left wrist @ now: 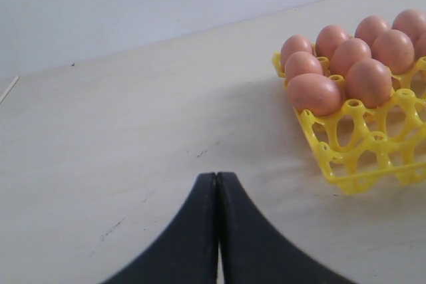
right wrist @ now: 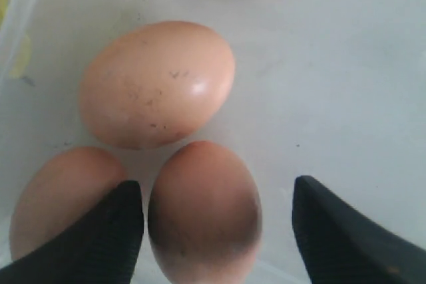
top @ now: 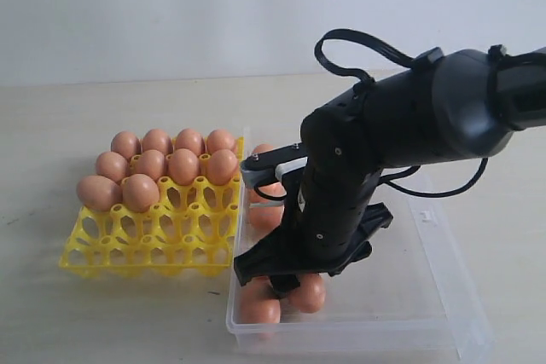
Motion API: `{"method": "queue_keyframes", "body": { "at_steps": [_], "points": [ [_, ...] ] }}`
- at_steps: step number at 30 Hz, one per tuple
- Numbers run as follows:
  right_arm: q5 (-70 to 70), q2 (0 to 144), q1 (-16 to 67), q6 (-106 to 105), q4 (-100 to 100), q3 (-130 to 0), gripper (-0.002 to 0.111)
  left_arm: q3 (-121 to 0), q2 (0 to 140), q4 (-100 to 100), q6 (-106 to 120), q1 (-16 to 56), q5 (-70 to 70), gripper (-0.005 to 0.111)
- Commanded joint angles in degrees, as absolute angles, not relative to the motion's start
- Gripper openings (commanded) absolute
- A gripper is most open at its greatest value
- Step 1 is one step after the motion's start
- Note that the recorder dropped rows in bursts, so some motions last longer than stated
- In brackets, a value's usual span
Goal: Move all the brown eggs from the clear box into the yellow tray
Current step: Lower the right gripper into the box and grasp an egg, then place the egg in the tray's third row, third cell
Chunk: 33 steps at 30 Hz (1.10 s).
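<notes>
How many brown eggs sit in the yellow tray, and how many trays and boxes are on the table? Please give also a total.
yellow tray: 1
clear box: 1
brown eggs in the tray: 10
Total: 12
The arm partly hides the eggs in the box, so these are not counted.

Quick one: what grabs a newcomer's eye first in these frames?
The black right gripper, jaws open, straddles a brown egg in the clear box. To its left in the exterior view, the yellow tray holds ten brown eggs on its far side, with the near cups empty.
</notes>
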State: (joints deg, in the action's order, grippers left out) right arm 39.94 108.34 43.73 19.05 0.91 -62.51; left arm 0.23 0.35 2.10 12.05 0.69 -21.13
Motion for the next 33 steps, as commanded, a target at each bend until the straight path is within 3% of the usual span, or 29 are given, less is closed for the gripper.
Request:
{"method": "queue_keyframes", "body": {
  "at_steps": [1, 4, 8, 14, 19, 24, 27, 33],
  "points": [
    [38.4, 110.4, 44.0, 18.1, 1.1, -62.2, 0.054, 0.0, 0.0, 2.2, 11.8, 0.6, -20.8, 0.000],
    [38.2, 110.6, 44.0, 18.1, 1.1, -62.2, 0.035, 0.0, 0.0, 2.2, 11.8, 0.6, -20.8, 0.000],
    [38.1, 109.7, 44.0, 16.0, 1.0, -62.2, 0.000, 0.0, 0.0, 2.2, 11.8, 0.6, -20.8, 0.000],
    [35.8, 103.0, 44.0, 11.9, -0.6, -62.2, 0.000, 0.0, 0.0, 2.2, 11.8, 0.6, -20.8, 0.000],
    [10.7, 99.3, 44.0, 4.2, 2.7, -59.1, 0.000, 0.0, 0.0, 2.2, 11.8, 0.6, -20.8, 0.000],
    [-16.3, 104.4, 44.0, 2.5, 4.2, -58.0, 0.000, 0.0, 0.0, 2.2, 11.8, 0.6, -20.8, 0.000],
    [-25.3, 108.9, 44.0, 3.5, 0.9, -58.9, 0.000, 0.0, 0.0, 2.2, 11.8, 0.6, -20.8, 0.000],
    [-30.3, 117.0, 44.0, 12.2, -9.2, -63.3, 0.000, 0.0, 0.0, 2.2, 11.8, 0.6, -20.8, 0.000]
  ]
}}
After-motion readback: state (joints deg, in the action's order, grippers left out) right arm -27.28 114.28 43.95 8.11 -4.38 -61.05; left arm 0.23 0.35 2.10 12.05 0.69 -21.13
